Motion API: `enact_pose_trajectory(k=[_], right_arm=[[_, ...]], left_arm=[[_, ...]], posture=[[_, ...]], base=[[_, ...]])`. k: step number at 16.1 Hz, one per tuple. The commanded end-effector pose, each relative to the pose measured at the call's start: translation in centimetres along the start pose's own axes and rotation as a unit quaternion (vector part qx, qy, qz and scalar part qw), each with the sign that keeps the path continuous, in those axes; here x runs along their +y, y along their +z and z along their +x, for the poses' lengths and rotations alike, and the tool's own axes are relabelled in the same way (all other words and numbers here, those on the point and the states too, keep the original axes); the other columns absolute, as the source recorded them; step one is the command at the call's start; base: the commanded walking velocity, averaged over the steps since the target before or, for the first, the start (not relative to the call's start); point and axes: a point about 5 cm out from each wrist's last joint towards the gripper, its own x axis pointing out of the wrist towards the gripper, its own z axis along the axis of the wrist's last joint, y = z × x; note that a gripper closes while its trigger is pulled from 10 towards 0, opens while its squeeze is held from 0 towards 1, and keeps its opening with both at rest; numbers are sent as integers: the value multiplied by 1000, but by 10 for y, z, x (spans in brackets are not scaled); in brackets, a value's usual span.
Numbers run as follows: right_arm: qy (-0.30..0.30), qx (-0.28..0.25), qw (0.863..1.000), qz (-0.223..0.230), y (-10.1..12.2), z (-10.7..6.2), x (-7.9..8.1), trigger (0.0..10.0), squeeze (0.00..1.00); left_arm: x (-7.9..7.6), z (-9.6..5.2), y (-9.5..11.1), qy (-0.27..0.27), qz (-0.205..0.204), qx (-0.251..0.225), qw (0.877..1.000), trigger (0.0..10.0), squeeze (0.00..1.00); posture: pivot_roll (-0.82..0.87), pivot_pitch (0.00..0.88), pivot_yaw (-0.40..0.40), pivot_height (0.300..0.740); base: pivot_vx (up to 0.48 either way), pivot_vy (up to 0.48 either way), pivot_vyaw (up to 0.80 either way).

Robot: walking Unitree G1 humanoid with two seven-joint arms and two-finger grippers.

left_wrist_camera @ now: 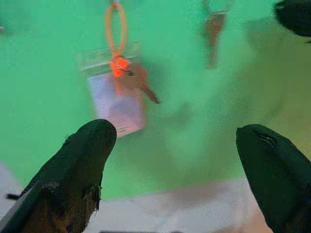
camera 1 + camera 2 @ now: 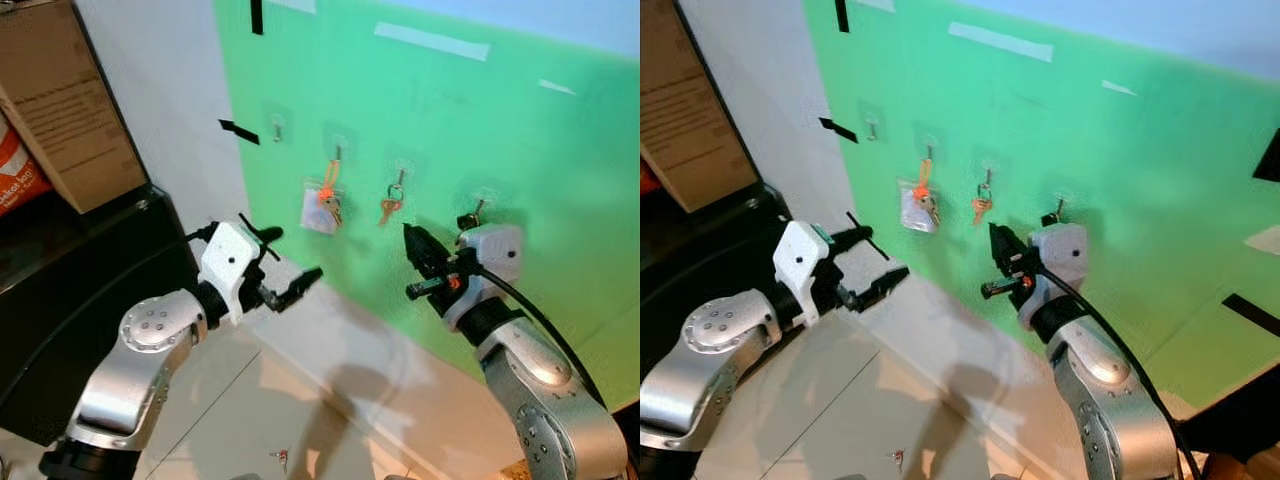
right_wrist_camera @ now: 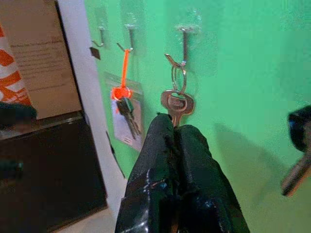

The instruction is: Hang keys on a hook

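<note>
A green board (image 2: 520,150) on the wall carries a row of clear hooks. The leftmost hook (image 2: 277,128) is bare. An orange loop with keys and a clear tag (image 2: 328,200) hangs on the second hook, also seen as the orange-loop keys (image 1: 121,87). A copper key (image 3: 177,103) hangs by its ring from the third hook (image 3: 183,36). A dark key (image 2: 468,218) hangs on the fourth. My right gripper (image 3: 176,133) is shut and empty, its tips just below the copper key (image 2: 389,207). My left gripper (image 2: 288,262) is open, below and left of the tagged keys.
A small key (image 2: 280,458) lies on the tiled floor between my arms. A black cabinet (image 2: 70,290) stands at the left with a cardboard box (image 2: 60,100) on it. Black tape marks (image 2: 238,131) sit on the wall by the board.
</note>
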Motion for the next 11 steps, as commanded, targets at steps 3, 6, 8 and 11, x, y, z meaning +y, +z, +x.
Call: enact_pose_trajectory(k=[3,6,8,11], right_arm=[[-1,25,1000,7,-10,1,2,10000,0],[-17,35,999,7,-15,2,-2,10000,0],[-25,40,999,12,-18,0,-4,10000,0],[-32,46,998,5,-22,-1,-6,10000,0]], left_arm=[[4,-3,-2,33,0,5,999,10000,0],[2,-3,-4,47,-2,4,999,10000,0],[1,-3,-4,48,-5,4,999,10000,0],[0,-4,-6,50,-8,7,999,10000,0]], posture=[[-123,0,16,732],[-117,0,10,732],[-117,0,6,732],[-119,0,3,732]], base=[[0,110,0],[0,339,0],[0,356,0],[0,356,0]])
